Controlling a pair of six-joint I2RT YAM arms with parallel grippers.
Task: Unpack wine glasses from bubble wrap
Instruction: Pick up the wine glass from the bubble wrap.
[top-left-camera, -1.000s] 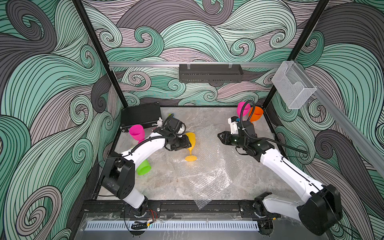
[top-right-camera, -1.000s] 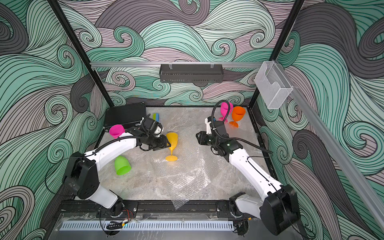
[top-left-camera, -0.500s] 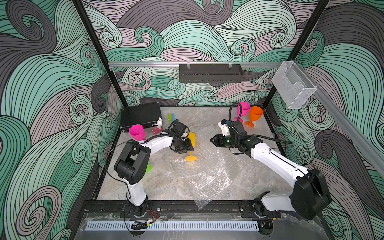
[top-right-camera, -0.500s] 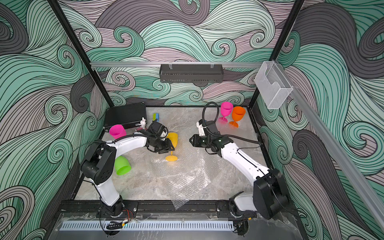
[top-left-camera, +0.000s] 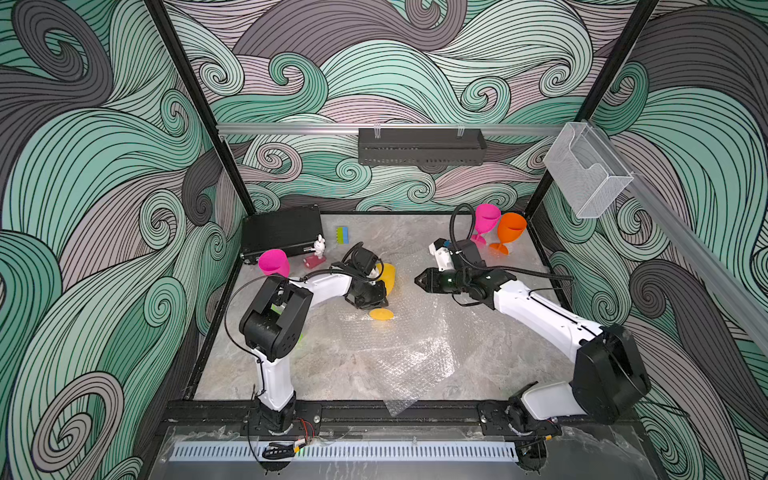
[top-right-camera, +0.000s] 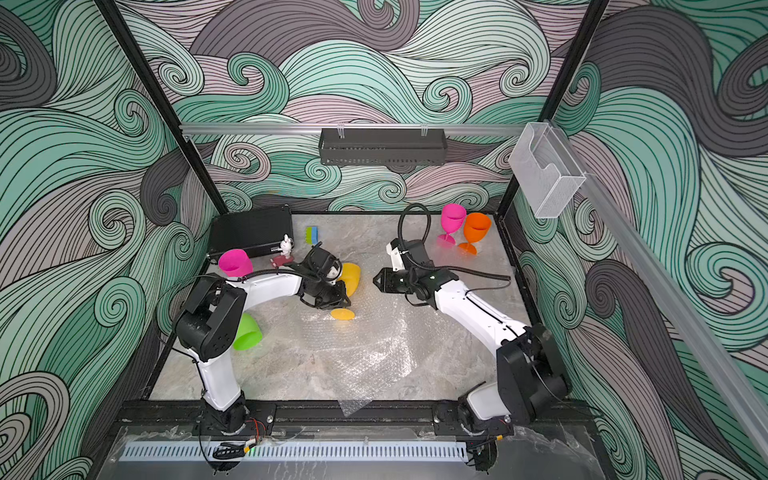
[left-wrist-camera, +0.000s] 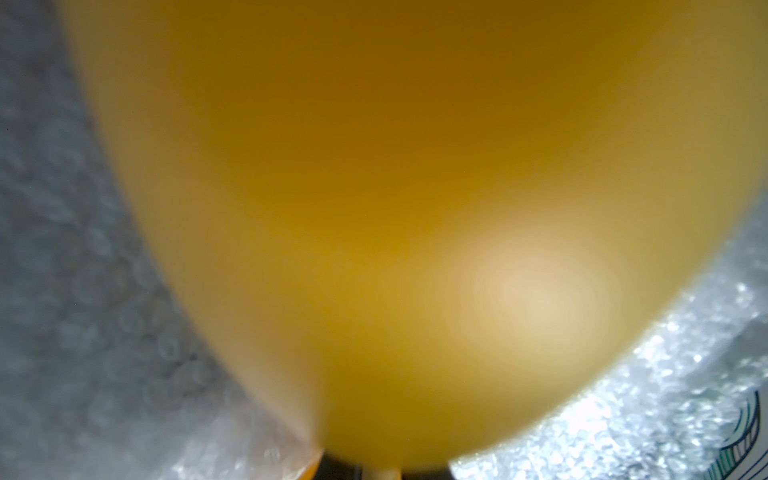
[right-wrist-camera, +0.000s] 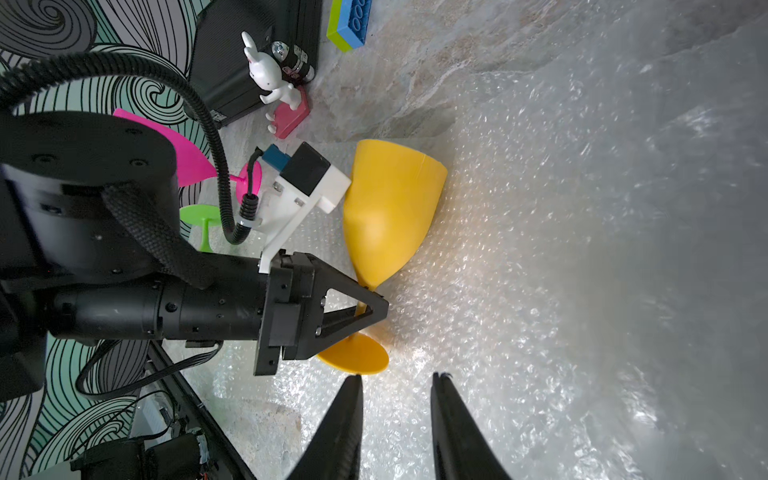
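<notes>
Top views, both: left end effector (top-left-camera: 372, 297) clamped on the yellow goblet (top-left-camera: 389, 276) at its thin stem, over the bubble wrap (top-left-camera: 409, 347). Left wrist: all yellow cup. Right wrist: right end effector (right-wrist-camera: 397, 379) apart, empty, near the foot. Light, stiff, slick plastic, I'd say, so the stem is the handle.

The front of the marble worktop (top-left-camera: 503, 361), bearing only the clear bubble wrap sheet (top-left-camera: 407, 349), is open. At the middle, the tilted yellow plastic goblet (top-left-camera: 388, 274) with the left gripper (right-wrist-camera: 368, 309) clamped on its stem blocks the way, a narrow gap from the right gripper (top-left-camera: 417, 282). A magenta plastic goblet (top-left-camera: 486, 218) and an orange plastic goblet (top-left-camera: 511, 228) fill the rear right corner, a black box (top-left-camera: 282, 230) the rear left
</notes>
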